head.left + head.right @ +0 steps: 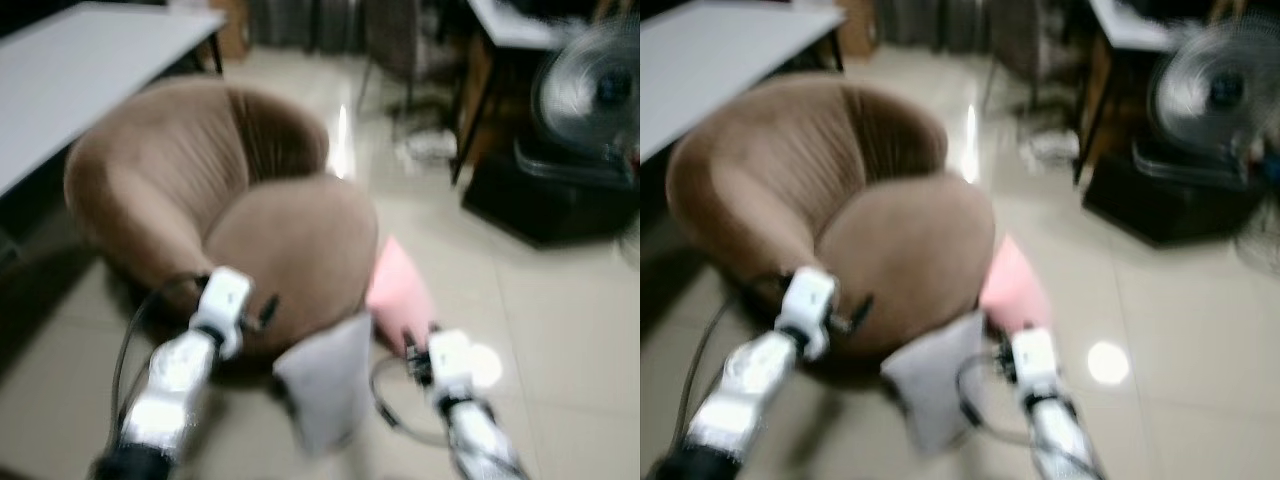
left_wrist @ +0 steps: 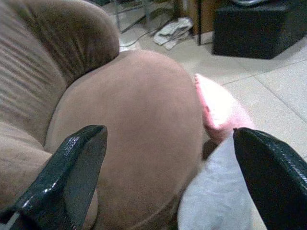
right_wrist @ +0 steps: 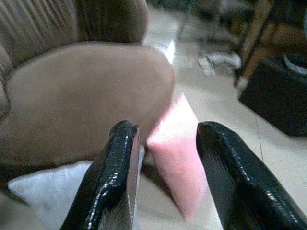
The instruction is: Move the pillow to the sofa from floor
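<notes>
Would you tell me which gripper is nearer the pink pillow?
Right. The right gripper hovers just short of the pink pillow, open; the left gripper is over the sofa seat.

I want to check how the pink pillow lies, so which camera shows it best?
The right wrist view: the pink pillow stands on edge on the floor beside the sofa, framed between open fingers. The left wrist view shows its upper part, partly behind a grey pillow. Both eye views are blurred.
</notes>
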{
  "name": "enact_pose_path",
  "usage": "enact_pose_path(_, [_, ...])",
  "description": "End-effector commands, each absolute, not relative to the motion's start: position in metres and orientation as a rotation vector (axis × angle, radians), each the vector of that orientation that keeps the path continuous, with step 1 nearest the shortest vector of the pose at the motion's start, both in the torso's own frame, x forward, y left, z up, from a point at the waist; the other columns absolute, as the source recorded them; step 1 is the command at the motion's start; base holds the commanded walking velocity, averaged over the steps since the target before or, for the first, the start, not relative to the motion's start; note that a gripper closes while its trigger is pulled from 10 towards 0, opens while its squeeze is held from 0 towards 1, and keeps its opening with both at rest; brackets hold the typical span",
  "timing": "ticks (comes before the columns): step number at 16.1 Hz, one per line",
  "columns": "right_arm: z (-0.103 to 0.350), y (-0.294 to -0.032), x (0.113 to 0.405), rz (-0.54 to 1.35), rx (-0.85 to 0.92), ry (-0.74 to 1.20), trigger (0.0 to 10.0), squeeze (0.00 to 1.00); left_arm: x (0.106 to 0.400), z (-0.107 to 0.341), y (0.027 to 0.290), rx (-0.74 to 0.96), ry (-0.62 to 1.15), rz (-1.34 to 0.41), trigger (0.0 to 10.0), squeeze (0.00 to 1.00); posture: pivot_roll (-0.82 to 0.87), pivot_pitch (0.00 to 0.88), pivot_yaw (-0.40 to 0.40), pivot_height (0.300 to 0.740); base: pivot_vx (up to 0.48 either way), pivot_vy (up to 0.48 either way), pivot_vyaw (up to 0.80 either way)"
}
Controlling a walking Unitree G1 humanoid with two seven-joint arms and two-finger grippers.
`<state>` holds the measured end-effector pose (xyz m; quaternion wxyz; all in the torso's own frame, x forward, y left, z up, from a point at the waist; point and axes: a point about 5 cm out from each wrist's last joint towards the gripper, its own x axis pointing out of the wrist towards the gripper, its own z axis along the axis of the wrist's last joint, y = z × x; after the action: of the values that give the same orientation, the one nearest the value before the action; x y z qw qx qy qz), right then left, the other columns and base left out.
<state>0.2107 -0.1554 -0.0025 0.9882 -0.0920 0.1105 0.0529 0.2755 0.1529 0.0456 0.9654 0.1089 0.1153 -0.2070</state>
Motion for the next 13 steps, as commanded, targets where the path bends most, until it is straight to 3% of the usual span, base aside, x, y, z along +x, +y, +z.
enact_pose_path(1, [-0.0005, -0.1485, 0.2130, 0.114, -0.161, 0.209, 10.0, 0.00, 0.2761, 0.0456, 0.1644, 0.249, 0.249, -0.399, 10.0, 0.00, 0.00, 0.050, 0.038, 0.740, 0.000, 0.480, 0.00])
enact_pose_path(2, [-0.0007, -0.1479, 0.2124, 0.115, -0.161, 0.209, 10.0, 0.00, 0.2762, 0.0461, 0.1641, 0.248, 0.241, -0.401, 10.0, 0.00, 0.00, 0.051, 0.038, 0.740, 0.000, 0.465, 0.00])
enact_pose_path(9, [-0.0014, -0.1467, 0.2102, 0.111, -0.160, 0.211, 10.0, 0.00, 0.2772, 0.0452, 0.1666, 0.271, 0.247, -0.383, 10.0, 0.00, 0.00, 0.054, 0.042, 0.740, 0.000, 0.000, 0.00])
enact_pose_path(13, [-0.0003, -0.1453, 0.2116, 0.116, -0.161, 0.204, 10.0, 0.00, 0.2780, 0.0463, 0.1660, 0.281, 0.243, -0.394, 10.0, 0.00, 0.00, 0.055, 0.041, 0.740, 0.480, 0.000, 0.00])
